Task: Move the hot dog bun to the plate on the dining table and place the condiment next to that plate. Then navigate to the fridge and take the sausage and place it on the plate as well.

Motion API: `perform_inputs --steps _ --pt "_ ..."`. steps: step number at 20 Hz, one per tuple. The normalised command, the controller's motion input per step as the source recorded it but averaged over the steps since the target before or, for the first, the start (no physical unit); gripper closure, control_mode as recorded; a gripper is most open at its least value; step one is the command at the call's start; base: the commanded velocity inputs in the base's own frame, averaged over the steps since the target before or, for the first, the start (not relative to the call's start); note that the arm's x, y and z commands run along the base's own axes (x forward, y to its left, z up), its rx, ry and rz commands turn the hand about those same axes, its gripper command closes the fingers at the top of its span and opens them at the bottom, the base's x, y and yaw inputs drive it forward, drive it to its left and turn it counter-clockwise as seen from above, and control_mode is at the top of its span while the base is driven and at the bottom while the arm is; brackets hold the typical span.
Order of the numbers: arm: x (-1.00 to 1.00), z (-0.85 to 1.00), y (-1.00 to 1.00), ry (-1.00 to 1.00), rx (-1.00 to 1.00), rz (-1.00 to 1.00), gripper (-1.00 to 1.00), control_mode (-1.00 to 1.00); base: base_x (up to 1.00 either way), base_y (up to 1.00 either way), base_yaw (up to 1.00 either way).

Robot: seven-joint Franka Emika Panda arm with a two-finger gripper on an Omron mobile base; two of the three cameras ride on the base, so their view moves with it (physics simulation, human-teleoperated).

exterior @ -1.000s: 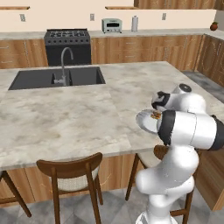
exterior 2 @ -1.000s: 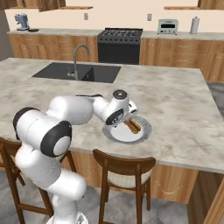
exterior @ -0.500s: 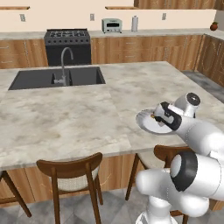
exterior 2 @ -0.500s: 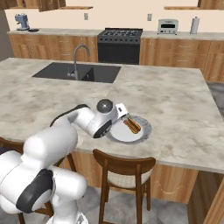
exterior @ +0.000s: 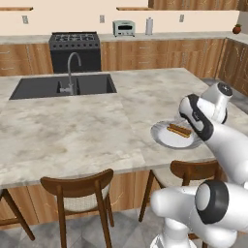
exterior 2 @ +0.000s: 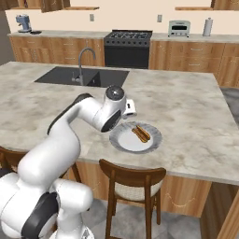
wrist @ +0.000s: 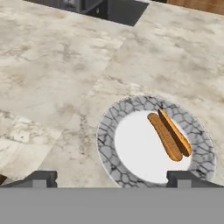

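Marbled stone dining table [exterior: 72, 131], sink [exterior: 63, 86], wooden cabinets behind.

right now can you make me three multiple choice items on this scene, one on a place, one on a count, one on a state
1. Where does the hot dog bun lie?
A. in the sink
B. on the plate, toward one side
C. on the bare dining table beside the plate

2. How many wooden chairs stand at the near edge of the dining table in the left base view?
A. three
B. none
C. five

3. How do the gripper fingers stand?
A. shut on the bun
B. shut on nothing
C. open, holding nothing

Answers: 1 B, the hand view shows the bun resting inside the plate's rim, off its middle. 2 A, one chair is cut off at the left edge, one stands left of centre and a third chair sits partly behind the arm. 3 C, the two fingertips stand wide apart at the bottom of the hand view with nothing between them.
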Motion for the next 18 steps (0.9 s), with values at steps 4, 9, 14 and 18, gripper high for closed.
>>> perform_inputs --steps 4,9,14,18 --pt "-0.66 0.00 0.54 -0.03 0.22 -0.33 -1.00 -1.00 0.00 0.00 0.00" --pt "-0.75 0.05 0.54 -0.02 0.13 -0.40 -1.00 -1.00 0.00 0.00 0.00" --pt "-0.87 0.17 0.16 -0.04 0.09 -0.33 -1.00 -1.00 0.00 0.00 0.00" --pt "-0.75 0.39 0.13 -0.06 0.00 -0.28 -1.00 -1.00 0.00 0.00 0.00"
